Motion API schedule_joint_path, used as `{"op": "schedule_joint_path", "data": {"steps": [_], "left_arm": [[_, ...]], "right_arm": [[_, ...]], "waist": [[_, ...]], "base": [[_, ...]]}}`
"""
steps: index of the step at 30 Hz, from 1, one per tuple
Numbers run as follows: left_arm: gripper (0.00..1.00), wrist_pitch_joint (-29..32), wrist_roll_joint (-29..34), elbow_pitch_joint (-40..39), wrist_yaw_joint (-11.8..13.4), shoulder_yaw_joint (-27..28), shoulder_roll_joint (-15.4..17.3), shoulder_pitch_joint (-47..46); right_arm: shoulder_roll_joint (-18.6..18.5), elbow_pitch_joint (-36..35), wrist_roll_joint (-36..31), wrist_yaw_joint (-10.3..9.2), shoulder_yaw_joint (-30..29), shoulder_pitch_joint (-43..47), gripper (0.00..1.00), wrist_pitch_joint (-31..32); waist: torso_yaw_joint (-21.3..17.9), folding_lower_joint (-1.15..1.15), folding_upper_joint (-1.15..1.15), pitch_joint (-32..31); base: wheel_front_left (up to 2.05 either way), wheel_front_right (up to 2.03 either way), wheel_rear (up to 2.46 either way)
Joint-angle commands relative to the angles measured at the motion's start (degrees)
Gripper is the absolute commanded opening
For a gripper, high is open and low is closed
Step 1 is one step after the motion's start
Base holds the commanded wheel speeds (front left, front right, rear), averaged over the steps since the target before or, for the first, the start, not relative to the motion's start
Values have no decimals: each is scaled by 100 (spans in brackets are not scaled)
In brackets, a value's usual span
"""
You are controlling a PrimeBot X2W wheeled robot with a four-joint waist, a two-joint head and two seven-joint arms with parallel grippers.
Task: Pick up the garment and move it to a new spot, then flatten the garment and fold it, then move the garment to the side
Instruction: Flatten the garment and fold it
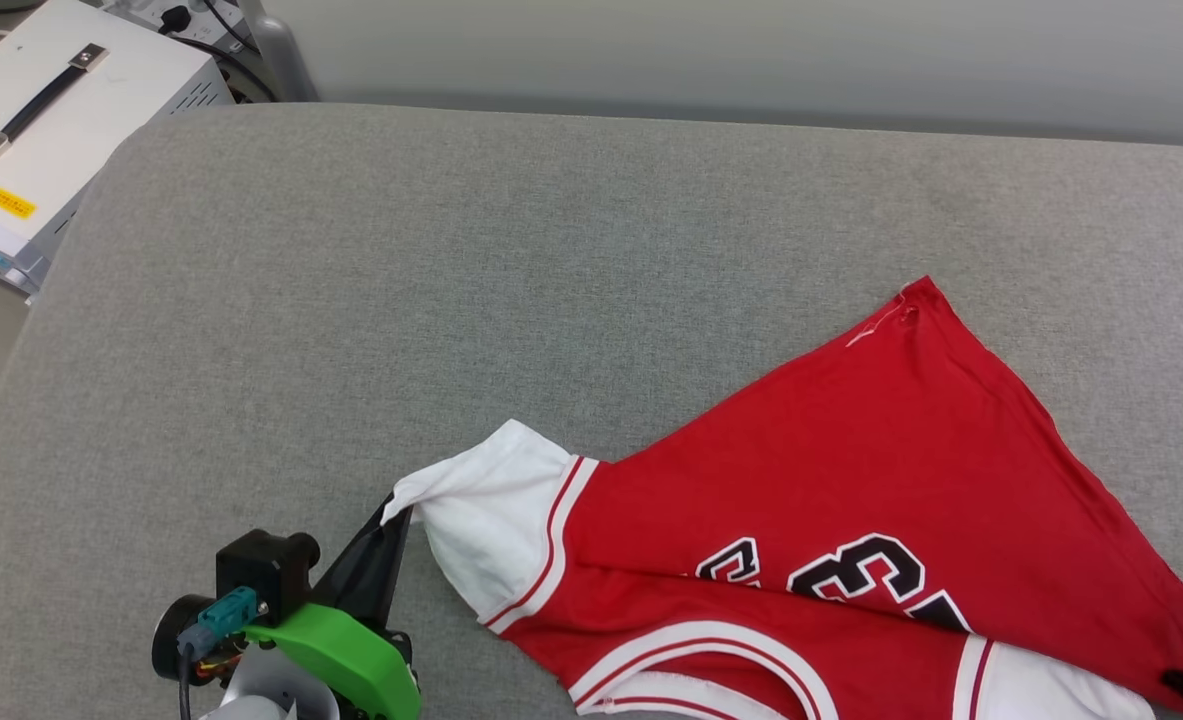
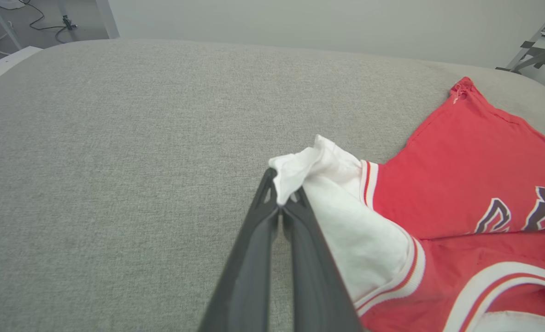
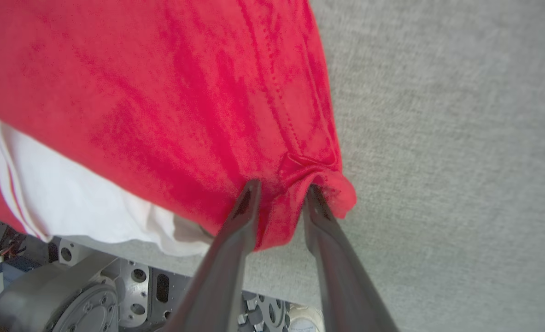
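Left gripper (image 2: 279, 203) is clamped tight on the tip of the white sleeve (image 2: 346, 230), I'd guess to tug it out flat. Right gripper (image 3: 281, 196) has its fingers parted around the red hem corner (image 3: 318, 170), so no real grip there. One garment (image 1: 851, 470), creased, at the near right edge of the grey cushion (image 1: 451, 250); two grippers on it.
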Motion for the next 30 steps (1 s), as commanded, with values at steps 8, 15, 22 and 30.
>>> {"op": "schedule_joint_path", "data": {"steps": [8, 15, 22, 30], "left_arm": [[0, 1, 24, -68, 55, -15, 29, -35], [0, 43, 161, -132, 18, -86, -59, -325], [0, 44, 280, -123, -69, -146, -215, -654], [0, 22, 404, -91, -175, -193, -409, -957]], "right_arm": [[-5, -869, -253, -4, -962, -809, 100, -92], [104, -1306, -557, -4, -815, -2086, 100, 509], [546, -710, -925, -4, -21, -3646, 100, 1229], [998, 586, -1344, -4, 734, -4850, 100, 1542]], "waist": [[94, 0, 36, 101], [299, 0, 36, 440], [517, 0, 36, 799], [759, 0, 36, 1216]], "base": [[0, 0, 0], [0, 0, 0], [0, 0, 0], [0, 0, 0]]}}
